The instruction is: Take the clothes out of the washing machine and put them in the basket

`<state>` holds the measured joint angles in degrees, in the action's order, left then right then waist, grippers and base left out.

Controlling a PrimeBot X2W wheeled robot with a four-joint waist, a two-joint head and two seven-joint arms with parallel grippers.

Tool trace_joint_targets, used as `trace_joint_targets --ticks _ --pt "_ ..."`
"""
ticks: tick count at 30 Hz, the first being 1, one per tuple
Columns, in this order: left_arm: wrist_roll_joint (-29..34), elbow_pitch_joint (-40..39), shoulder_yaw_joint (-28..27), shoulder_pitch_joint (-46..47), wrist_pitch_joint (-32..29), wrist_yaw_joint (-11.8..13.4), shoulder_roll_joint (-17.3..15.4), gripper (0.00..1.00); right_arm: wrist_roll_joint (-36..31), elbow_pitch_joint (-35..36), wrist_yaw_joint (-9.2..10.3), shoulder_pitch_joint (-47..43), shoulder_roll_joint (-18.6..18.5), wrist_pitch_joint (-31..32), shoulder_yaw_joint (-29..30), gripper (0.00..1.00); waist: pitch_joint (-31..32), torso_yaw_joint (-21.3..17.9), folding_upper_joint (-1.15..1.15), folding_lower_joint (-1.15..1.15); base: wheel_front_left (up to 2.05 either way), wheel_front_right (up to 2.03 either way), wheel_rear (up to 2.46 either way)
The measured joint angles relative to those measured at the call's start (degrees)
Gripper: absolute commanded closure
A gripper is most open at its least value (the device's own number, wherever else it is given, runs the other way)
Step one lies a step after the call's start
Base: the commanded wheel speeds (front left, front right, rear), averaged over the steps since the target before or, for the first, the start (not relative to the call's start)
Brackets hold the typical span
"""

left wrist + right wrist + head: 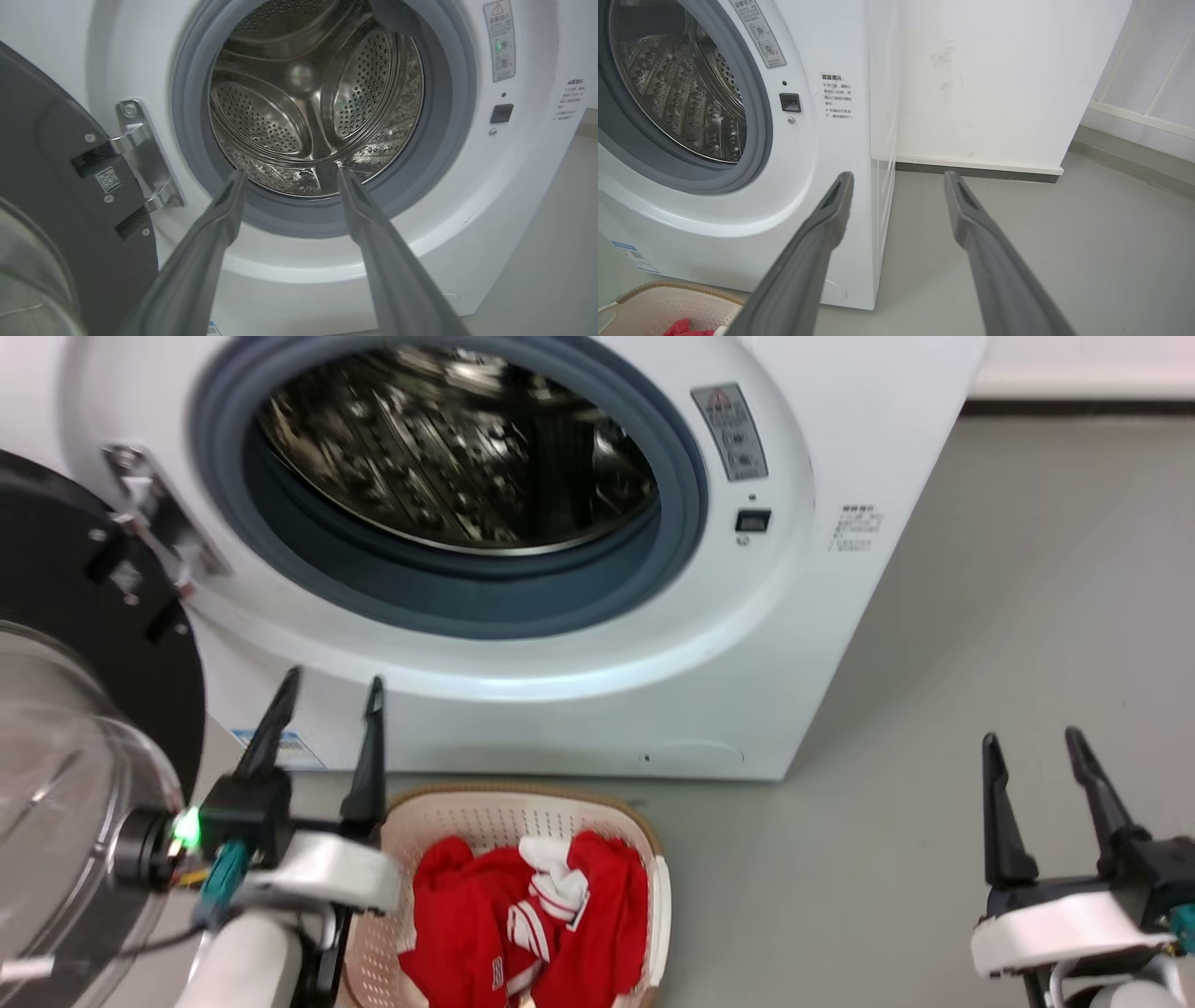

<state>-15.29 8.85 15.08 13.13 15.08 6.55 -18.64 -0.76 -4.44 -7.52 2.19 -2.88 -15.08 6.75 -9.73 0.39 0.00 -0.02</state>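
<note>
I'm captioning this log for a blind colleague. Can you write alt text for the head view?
Bright red garments with white striped cuffs lie in a low cream perforated basket on the grey floor before a white front-loading washing machine, its glass door open and steel drum apparently empty. The left gripper and right gripper hover open, holding nothing.

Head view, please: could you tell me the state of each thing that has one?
White front-loading washing machine: steel drum looks empty.
Black-rimmed domed glass door: open.
Cream perforated plastic basket: holds clothes.
Red white-cuffed clothes: crumpled in basket.
Left gripper: open, empty.
Right gripper: open, empty.
</note>
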Motion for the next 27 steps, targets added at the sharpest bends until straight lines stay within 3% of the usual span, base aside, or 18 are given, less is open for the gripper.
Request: trace_joint_targets --ticks 4,9,17,27 --pt "1.69 -5.11 -4.27 -6.33 0.00 1.58 2.26 0.00 1.14 0.89 0.00 -2.24 0.01 0.00 -0.70 0.00 3.11 0.53 0.00 0.00 0.00 0.00 0.00" --pt "3.52 -7.31 -8.26 -13.56 0.00 1.74 5.60 0.00 2.33 1.62 0.00 -4.41 0.01 0.00 -1.77 0.00 5.64 0.16 0.00 0.01 0.00 0.00 0.00" --pt "6.32 -5.83 -10.78 -17.86 0.00 -0.65 9.23 0.00 2.77 1.94 0.00 -5.78 0.01 0.00 -2.44 0.00 7.41 -0.40 0.00 0.01 0.00 0.00 0.00" --pt "9.73 -5.12 -12.76 -17.88 0.00 -2.74 10.91 0.00 2.90 1.88 0.00 -5.76 0.01 0.00 -2.55 0.00 7.96 -0.56 0.00 0.02 0.00 0.00 0.00"
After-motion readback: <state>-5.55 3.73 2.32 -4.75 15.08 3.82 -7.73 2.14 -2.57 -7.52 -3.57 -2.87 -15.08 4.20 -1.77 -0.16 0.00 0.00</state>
